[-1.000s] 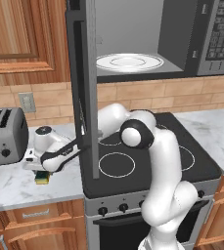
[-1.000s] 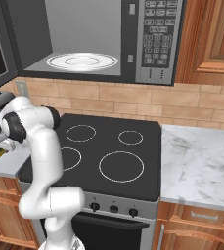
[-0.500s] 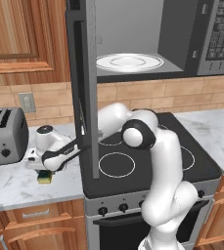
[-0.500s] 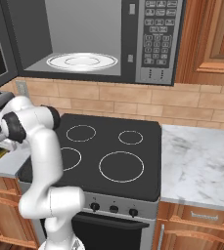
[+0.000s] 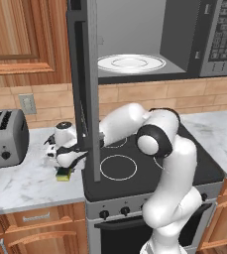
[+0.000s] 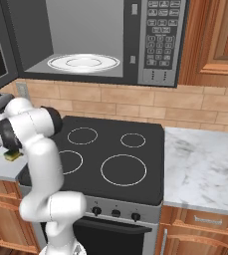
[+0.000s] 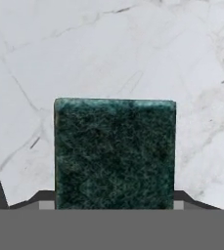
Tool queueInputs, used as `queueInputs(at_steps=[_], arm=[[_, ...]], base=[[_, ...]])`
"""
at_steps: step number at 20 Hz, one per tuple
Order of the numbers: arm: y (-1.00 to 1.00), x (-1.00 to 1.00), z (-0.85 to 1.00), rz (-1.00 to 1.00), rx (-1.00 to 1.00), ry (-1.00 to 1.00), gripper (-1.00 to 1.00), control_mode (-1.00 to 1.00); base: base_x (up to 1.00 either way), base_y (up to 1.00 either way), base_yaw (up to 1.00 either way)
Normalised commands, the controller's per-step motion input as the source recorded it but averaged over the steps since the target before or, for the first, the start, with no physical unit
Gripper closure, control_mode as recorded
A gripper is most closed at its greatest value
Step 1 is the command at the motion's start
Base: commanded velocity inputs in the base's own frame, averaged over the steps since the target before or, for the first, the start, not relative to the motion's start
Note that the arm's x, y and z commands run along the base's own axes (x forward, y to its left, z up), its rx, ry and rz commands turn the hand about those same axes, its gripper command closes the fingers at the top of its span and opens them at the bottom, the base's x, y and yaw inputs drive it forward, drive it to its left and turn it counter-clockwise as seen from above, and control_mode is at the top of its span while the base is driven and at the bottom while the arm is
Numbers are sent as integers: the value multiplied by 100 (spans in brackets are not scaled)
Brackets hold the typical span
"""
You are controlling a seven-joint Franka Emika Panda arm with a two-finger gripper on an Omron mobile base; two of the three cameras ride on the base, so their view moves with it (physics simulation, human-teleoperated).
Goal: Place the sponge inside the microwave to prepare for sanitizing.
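While the arm reaches low leftward over the counter (image 5: 26, 186), pincer (image 5: 64, 167) pointing down, clamped on the sponge (image 7: 114, 154)

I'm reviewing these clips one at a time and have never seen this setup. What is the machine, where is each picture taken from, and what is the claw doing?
This is a rendered kitchen with a white robot arm on a base that can drive. Two pictures come from cameras on that base, behind the arm to its left and right. The third looks along the claw itself. The arm reaches down to the marble counter left of the stove, near a toaster. The claw's fingers sit on either side of the sponge, apparently gripping it; in the hand view you see its dark green top. Above, the microwave stands open, its round plate bare.
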Motion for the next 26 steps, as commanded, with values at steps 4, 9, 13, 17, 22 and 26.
queueInputs(at_steps=[4, 9, 13, 17, 22, 26], arm=[[-88, 0, 17, -12, 0, 3, 100, -100], [-67, -1, 74, -12, 0, 0, 100, -100], [-60, -5, 70, -11, 0, 0, 100, -100], [-64, -26, 4, -8, 0, 0, 100, -100], [-60, -13, 35, 1, 0, -5, 100, -100], [-61, -8, 80, 12, 0, -15, 100, -100]], base=[[0, 0, 0], [0, 0, 0], [0, 0, 0], [0, 0, 0], [0, 0, 0], [0, 0, 0]])
